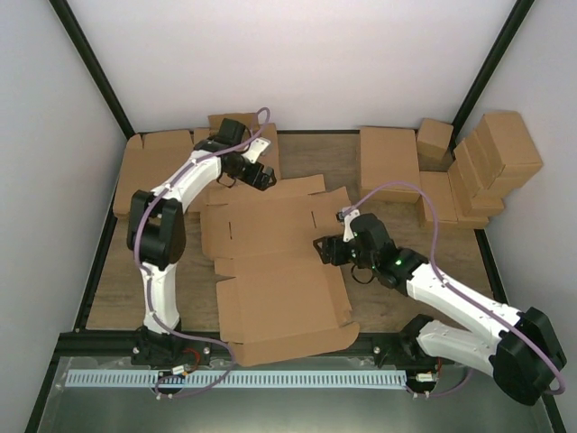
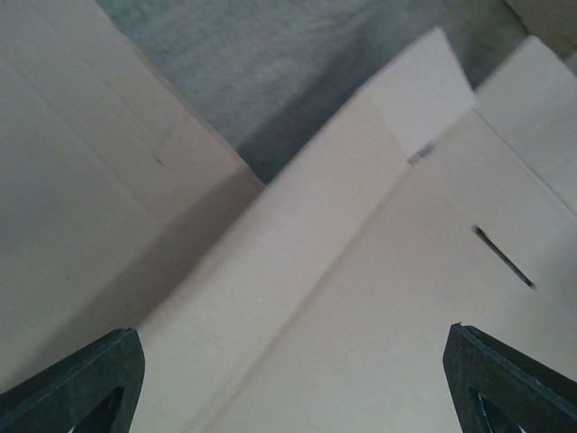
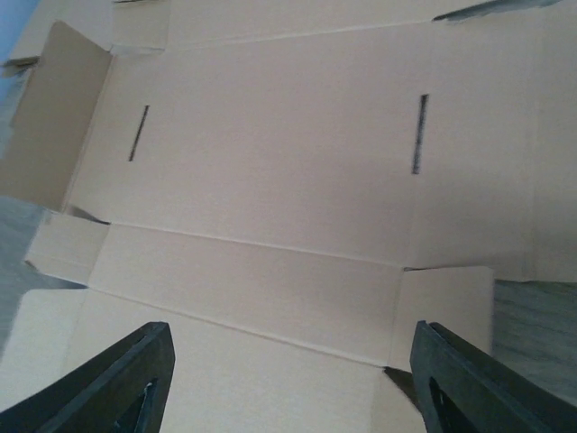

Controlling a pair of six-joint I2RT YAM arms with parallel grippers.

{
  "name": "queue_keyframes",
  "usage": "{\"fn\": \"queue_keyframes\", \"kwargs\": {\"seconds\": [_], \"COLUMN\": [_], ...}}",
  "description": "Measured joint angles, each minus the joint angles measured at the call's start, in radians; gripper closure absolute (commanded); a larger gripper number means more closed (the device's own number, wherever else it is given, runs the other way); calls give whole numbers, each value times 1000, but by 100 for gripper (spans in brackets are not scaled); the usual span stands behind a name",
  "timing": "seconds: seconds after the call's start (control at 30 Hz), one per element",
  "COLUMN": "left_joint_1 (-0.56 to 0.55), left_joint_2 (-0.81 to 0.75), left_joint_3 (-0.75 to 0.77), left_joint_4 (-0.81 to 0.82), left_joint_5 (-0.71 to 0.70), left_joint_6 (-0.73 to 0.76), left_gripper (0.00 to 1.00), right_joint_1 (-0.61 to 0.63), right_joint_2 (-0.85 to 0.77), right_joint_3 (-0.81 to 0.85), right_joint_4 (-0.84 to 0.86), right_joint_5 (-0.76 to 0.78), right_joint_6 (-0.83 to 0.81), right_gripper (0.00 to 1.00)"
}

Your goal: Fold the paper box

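Lying flat, the paper box (image 1: 279,280), long axis near-to-far; left gripper (image 1: 263,178) and right gripper (image 1: 324,249) jaws apart.

The paper box (image 1: 279,271) lay before me as a plain brown cardboard sheet, opened out and nearly flat in the middle of the table (image 1: 104,289). Its creases, tabs and two narrow slots showed on top, and a small end flap stood tilted up.
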Motion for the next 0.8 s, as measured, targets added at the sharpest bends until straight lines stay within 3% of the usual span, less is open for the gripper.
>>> {"fn": "queue_keyframes", "kwargs": {"seconds": [0.17,0.3,0.63,0.8], "left_joint_1": [45,84,115,166], "left_joint_2": [118,137,85,86], "left_joint_3": [97,114,-28,-36], "left_joint_4": [5,10,233,282], "left_joint_5": [8,16,-42,33], "left_joint_6": [5,4,-147,-192], "left_gripper": [5,0,0,6], "right_joint_1": [0,2,10,10], "right_joint_2": [53,108,248,248], "right_joint_3": [10,-13,-46,-64], "right_joint_4": [39,123,204,218], "right_joint_5": [-152,-273,-349,-344], "right_joint_6": [31,61,66,52], "right_gripper": [56,68,72,72]}}
